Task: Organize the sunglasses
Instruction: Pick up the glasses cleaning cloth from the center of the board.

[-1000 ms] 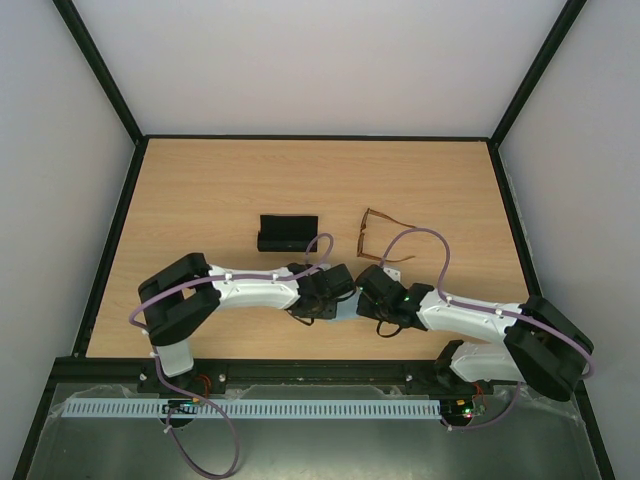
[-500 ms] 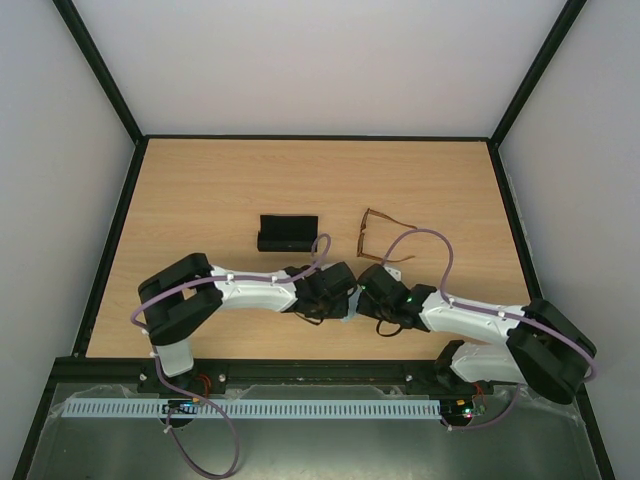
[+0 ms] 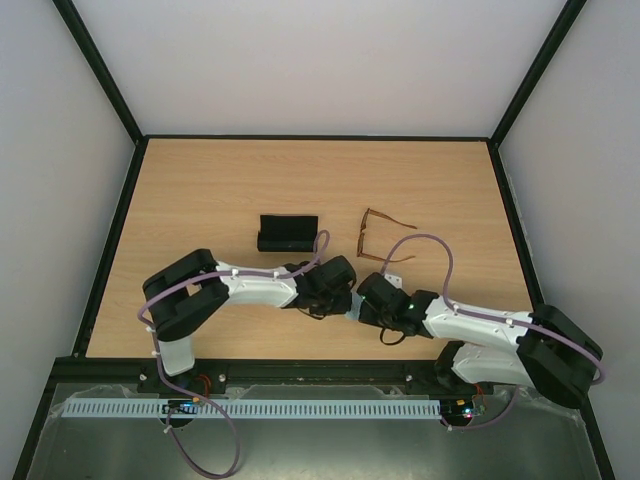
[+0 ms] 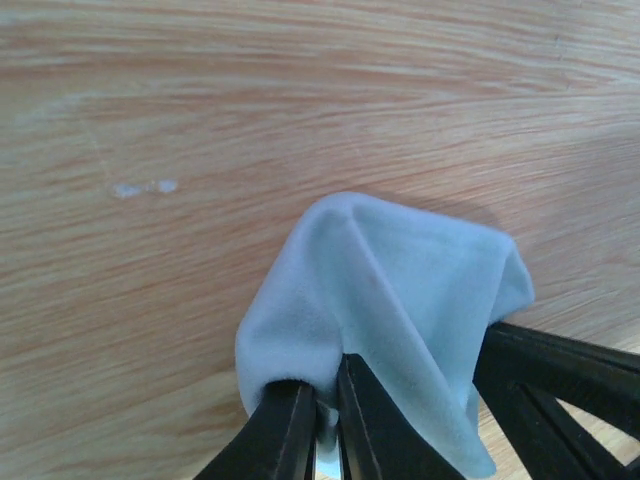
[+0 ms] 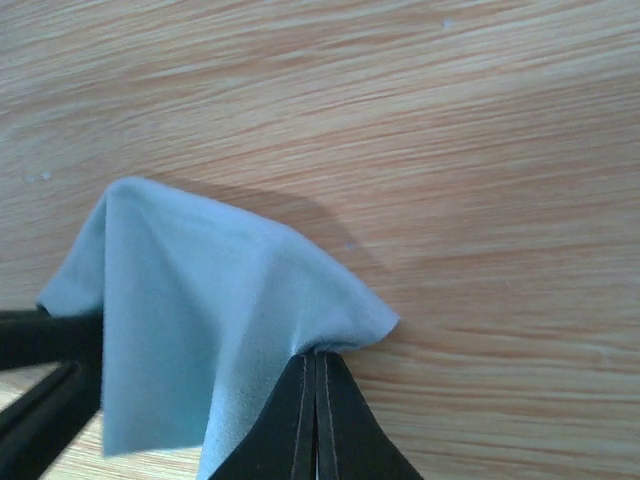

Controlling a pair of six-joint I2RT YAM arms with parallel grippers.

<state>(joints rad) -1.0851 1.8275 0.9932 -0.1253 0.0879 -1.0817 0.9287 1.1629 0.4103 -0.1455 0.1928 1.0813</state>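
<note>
Cloth (image 4: 390,290), light blue and soft, is clamped by the left gripper (image 4: 320,385) and the right gripper (image 5: 315,365), each closed on it. Thin brown amber-tinted sunglasses (image 3: 365,237) are seen on the wooden table (image 3: 200,190), right of the black oblong case (image 3: 287,232).

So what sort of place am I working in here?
Probably a lab test cell, not a home: a wooden table boxed in by plain white walls on a black frame.

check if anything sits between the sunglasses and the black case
Nothing visible: only bare table lies between the sunglasses and the black case. The left gripper and right gripper are both shut on the blue cloth, though.
</note>
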